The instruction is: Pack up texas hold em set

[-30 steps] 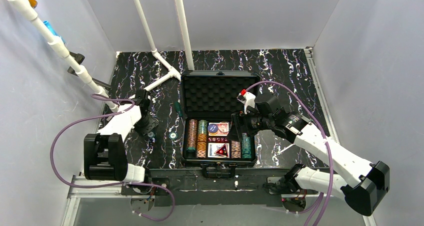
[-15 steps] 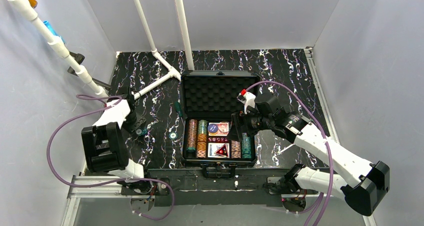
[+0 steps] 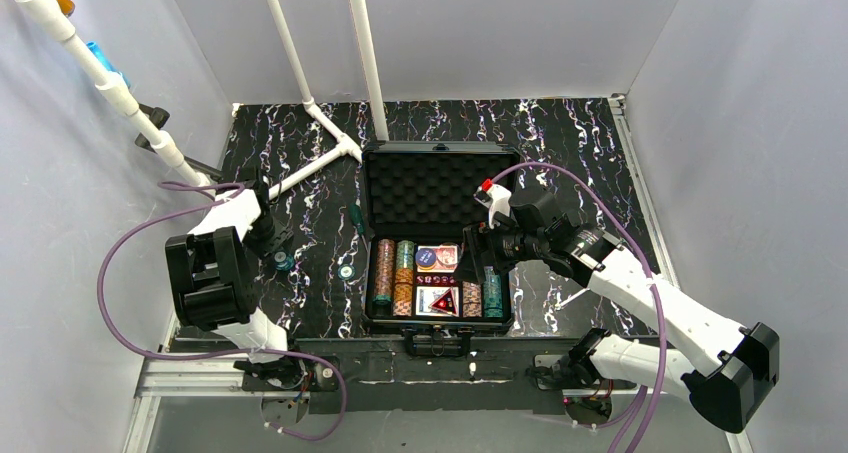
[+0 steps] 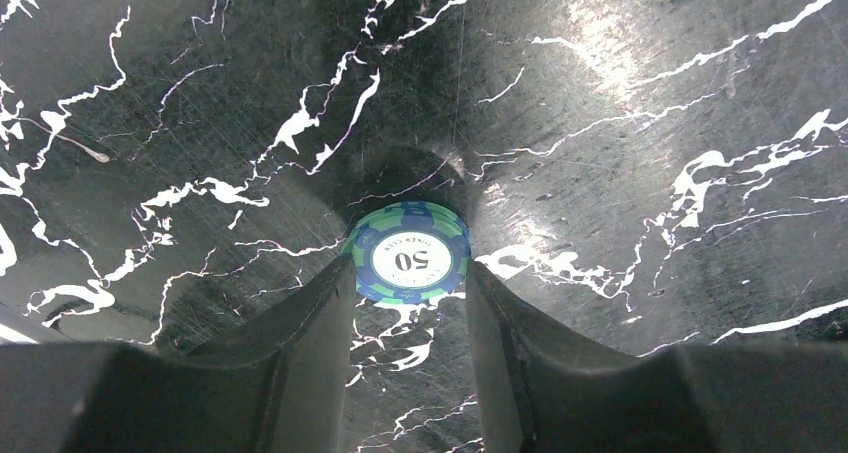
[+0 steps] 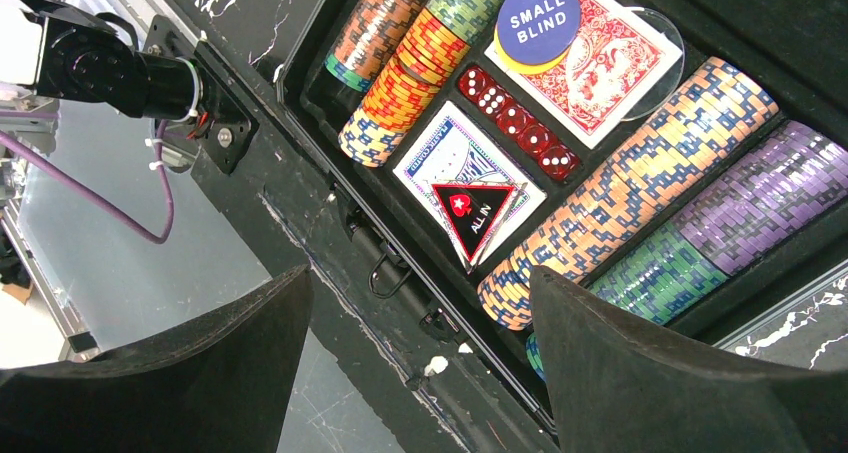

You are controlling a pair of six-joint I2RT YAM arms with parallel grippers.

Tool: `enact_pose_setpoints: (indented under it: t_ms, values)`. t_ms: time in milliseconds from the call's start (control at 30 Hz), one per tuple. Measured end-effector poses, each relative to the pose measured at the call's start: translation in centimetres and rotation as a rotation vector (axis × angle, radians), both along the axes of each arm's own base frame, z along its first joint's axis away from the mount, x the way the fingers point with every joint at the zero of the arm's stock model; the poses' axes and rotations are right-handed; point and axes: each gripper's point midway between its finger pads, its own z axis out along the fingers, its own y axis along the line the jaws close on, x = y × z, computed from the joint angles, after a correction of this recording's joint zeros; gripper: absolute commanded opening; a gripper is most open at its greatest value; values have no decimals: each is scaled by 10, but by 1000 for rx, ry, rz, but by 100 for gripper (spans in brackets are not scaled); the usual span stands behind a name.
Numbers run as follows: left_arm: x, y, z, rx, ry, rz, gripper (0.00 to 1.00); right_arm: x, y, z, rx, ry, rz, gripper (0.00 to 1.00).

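left pincer (image 4: 408,288): is clamping the green-and-blue striped round poker chip marked 50 (image 4: 408,252) by its rim, one finger touching each side. An edge grip suits it, since a flat disc is offering nothing else to hold.
chip location: is sitting at the left side of the black white-veined worktop (image 4: 620,93), well apart from the case. Cannot tell whether it is lifted or resting flat.
black rectangular hard case (image 3: 438,322): is lying open mid-worktop with its foam-lined lid (image 3: 430,188) leaning back, so the tray is facing up for loading.
right pincer (image 5: 420,358): is hanging wide open, gripping nothing, over the right-hand chip rows. Probably idling there, out of the left arm's way.
tray contents: rows of striped poker chips (image 5: 640,143) are standing on edge in channels, which is stopping them sliding. A row of tiny red dice (image 5: 515,118) is filling the groove between two card decks (image 5: 455,158). The red-and-black triangle piece reading ALL IN (image 5: 470,213) is lying on one deck, and the blue round SMALL BLIND button (image 5: 538,11) on the other.
stray: another round chip with a pale centre (image 3: 345,270) is lying on the worktop just left of the case, not yet packed.
not in set: a small green-handled tool (image 3: 353,218) is lying near the case's left wall.
step judged: gathering loose chips; lid closing is coming after.
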Motion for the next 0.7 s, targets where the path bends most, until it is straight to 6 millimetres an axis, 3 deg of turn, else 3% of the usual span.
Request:
enact_pose_setpoints:
  t_ms: [133, 367, 567, 700]
  values:
    - [-1, 0, 0, -1, 4, 0, 45, 0, 0, 0, 0, 0, 0, 86]
    - [-5, -1, 0, -3, 21, 0, 69, 0, 0, 0, -1, 1, 0, 86]
    - [-8, -6, 11, -11, -3, 12, 67, 0, 0, 0, -1, 1, 0, 86]
    - [-4, -36, 25, -36, -73, -37, 61, 0, 0, -1, -1, 2, 0, 86]
